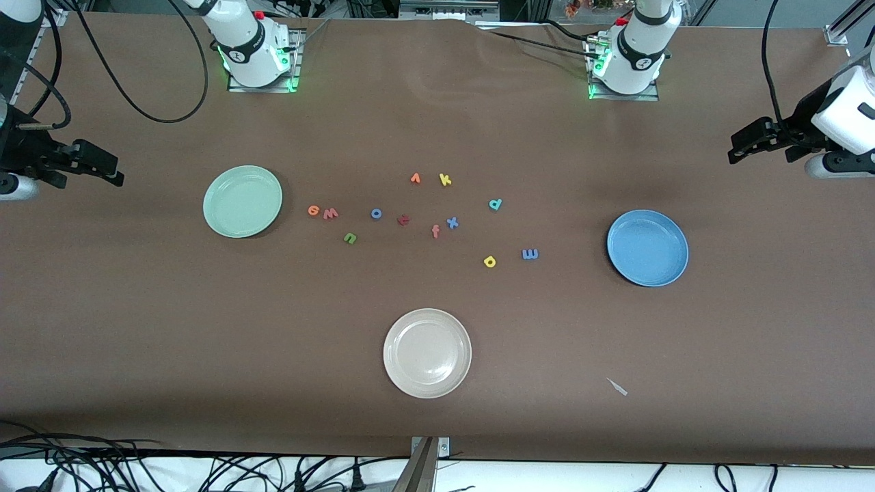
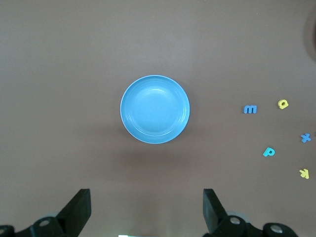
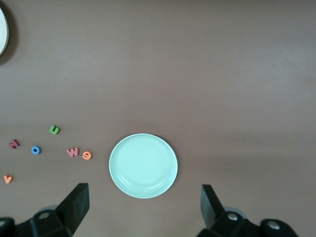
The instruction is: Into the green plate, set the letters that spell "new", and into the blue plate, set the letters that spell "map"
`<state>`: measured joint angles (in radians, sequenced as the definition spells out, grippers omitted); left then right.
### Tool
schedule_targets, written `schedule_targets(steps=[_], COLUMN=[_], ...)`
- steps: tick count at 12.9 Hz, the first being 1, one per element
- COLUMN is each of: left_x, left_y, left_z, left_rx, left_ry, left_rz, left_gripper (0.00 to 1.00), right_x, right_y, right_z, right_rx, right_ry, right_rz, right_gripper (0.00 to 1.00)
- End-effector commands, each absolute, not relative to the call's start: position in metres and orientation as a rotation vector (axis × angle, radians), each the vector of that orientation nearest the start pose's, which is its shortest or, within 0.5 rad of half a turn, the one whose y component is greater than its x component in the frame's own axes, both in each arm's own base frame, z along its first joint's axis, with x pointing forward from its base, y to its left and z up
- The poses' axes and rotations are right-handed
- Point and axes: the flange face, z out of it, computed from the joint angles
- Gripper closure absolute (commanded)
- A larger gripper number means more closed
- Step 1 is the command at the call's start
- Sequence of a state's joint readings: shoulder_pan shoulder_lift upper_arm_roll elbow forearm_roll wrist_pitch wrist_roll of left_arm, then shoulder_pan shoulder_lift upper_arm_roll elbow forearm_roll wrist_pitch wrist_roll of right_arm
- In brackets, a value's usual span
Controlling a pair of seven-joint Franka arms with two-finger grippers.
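Note:
The green plate (image 1: 243, 201) lies toward the right arm's end, the blue plate (image 1: 647, 247) toward the left arm's end, both empty. Between them lie the orange "e" (image 1: 314, 210), pink "w" (image 1: 331, 214) and green "n" (image 1: 350, 238) near the green plate, and the teal "p" (image 1: 495, 203), yellow "a" (image 1: 489, 261) and blue "m" (image 1: 530, 253) nearer the blue plate. My right gripper (image 1: 113, 171) hangs open and empty at its end of the table, looking down on the green plate (image 3: 143, 165). My left gripper (image 1: 733, 149) hangs open and empty over the blue plate (image 2: 155, 109).
A cream-white plate (image 1: 427, 352) sits nearest the front camera. Other letters lie among the task's: blue "o" (image 1: 376, 213), dark red "t" (image 1: 404, 219), orange "f" (image 1: 435, 231), blue "x" (image 1: 452, 222), orange "v" (image 1: 415, 178), yellow "k" (image 1: 445, 180). A small pale scrap (image 1: 617, 387) lies beside the cream plate.

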<state>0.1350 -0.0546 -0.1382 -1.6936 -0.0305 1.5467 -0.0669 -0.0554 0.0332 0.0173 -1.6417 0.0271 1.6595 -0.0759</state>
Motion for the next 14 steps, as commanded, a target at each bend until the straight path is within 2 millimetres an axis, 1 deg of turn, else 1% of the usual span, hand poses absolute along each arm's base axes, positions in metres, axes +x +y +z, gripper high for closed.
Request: schedule_targets(steps=[1, 10, 14], left_x=[0.5292, 0.5301, 0.5385], left_y=[-0.0069, -0.0068, -0.009], left_z=[0.5924, 0.5909, 0.5845], left_rx=[-3.146, -3.147, -3.147], left_ry=[-0.067, -0.067, -0.084], left_rz=[0.132, 0.134, 0.146], left_gripper=[0.0, 0.0, 0.0], right_x=[0.5663, 0.5663, 0.5663], right_y=[-0.0193, -0.0193, -0.0193], right_z=[0.5803, 0.5803, 0.5803], right_rx=[-3.114, -3.114, -3.114], right_ry=[-0.039, -0.039, -0.039], right_rz=[0.029, 0.029, 0.029], right_gripper=[0.0, 0.0, 0.0])
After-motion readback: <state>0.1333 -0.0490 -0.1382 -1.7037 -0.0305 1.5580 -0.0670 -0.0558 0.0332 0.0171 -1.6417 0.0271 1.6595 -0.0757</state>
